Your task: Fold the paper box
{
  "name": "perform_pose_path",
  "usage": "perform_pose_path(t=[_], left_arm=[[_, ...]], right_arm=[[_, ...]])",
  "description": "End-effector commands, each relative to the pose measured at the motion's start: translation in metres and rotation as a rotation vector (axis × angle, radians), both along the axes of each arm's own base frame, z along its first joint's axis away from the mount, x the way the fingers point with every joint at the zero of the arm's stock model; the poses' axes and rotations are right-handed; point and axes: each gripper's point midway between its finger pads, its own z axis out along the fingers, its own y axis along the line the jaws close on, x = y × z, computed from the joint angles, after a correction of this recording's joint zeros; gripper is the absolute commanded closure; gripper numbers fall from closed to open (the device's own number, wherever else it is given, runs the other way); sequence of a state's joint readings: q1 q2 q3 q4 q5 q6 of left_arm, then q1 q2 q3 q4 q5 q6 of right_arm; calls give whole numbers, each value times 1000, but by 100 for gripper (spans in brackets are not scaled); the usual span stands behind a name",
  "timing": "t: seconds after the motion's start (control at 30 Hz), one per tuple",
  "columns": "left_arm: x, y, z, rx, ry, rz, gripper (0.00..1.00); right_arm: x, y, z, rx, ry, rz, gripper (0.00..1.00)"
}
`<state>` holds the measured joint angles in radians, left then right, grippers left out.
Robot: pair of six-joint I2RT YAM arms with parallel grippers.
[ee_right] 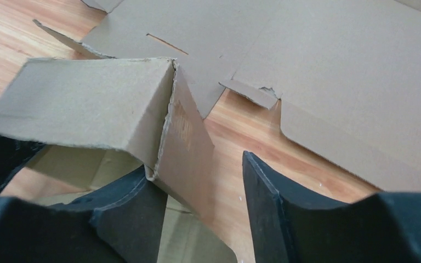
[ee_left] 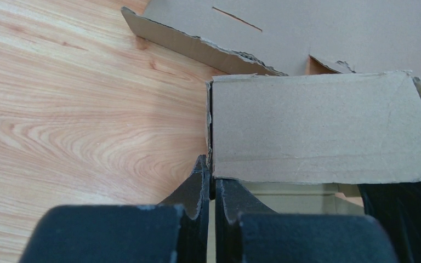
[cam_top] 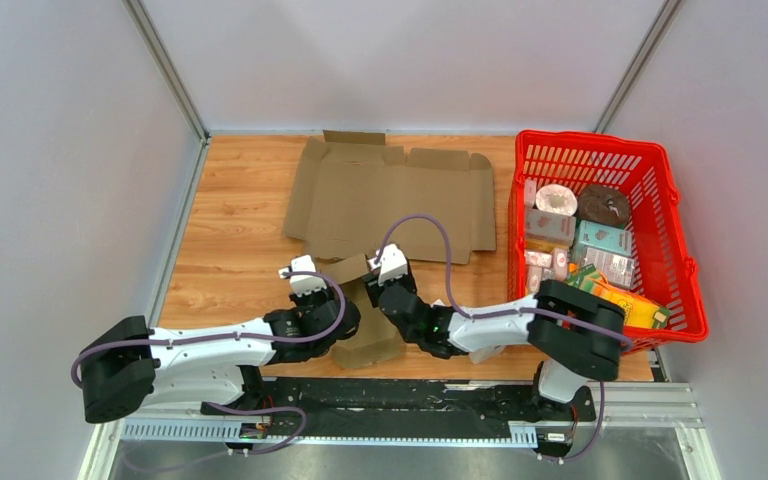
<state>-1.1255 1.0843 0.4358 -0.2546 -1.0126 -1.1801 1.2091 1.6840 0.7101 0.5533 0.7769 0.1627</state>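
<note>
Wood-grain table (cam_top: 230, 230); the same grain fills the left of the left wrist view (ee_left: 77, 109) and shows in patches in the right wrist view (ee_right: 241, 131).

Red basket (cam_top: 585, 158) at the table's right side, mesh walls, long axis running near to far. It is packed with goods:
- white roll (cam_top: 558, 199) at the far end
- dark round item (cam_top: 603, 205) just right of the roll
- teal carton (cam_top: 603, 238) below those
- grey-pink packet (cam_top: 550, 226) to the carton's left
- green pack (cam_top: 585, 275) and orange pack (cam_top: 630, 305) at the near end; labels too small to read

White wall (cam_top: 400, 60) behind, with side panels. Two metal posts (cam_top: 165, 65) (cam_top: 640, 65) slant up from the far corners. Slotted metal rail (cam_top: 650, 405) along the near edge.
</note>
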Motion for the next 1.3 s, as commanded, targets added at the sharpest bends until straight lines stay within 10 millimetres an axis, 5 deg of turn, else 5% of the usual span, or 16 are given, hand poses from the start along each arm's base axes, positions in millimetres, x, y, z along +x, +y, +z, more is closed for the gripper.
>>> perform_pose_path(t=[0.0,0.13,0.23,0.37,0.63,0.77,0.9,1.0,1.03,1.17,1.27], left_arm=[[0,2,4,-7,-7,9,100],[-1,1,5,-13,-9,-5,98],[-2,2,7,-25,-16,-9,80],[-1,2,7,-50,-31,-14,85],[0,-1,7,4,-3,-13,96],[-1,1,7,9,3,-2,99],[-1,2,8,-14,-5,-2,100],[-2,3,7,-19,-6,-6,100],[-2,3,7,-20,-8,-5,100],[-2,4,6,-19,-7,0,100],[-2,5,6,-25,-9,5,100]], right_arm=[[-21,-17,16,94,67,-1,43],[-42,-29,8,76,189,47,32],[-58,-34,13,96,270,90,25],[-67,-34,16,85,289,170,21],[-26,8,47,60,-11,217,23],[-8,28,44,5,-71,185,25],[12,26,29,-9,-108,49,31],[24,30,34,9,-148,-11,42],[29,29,23,-20,-150,-49,49],[42,31,11,-17,-162,-118,100],[41,28,10,8,-162,-127,100]])
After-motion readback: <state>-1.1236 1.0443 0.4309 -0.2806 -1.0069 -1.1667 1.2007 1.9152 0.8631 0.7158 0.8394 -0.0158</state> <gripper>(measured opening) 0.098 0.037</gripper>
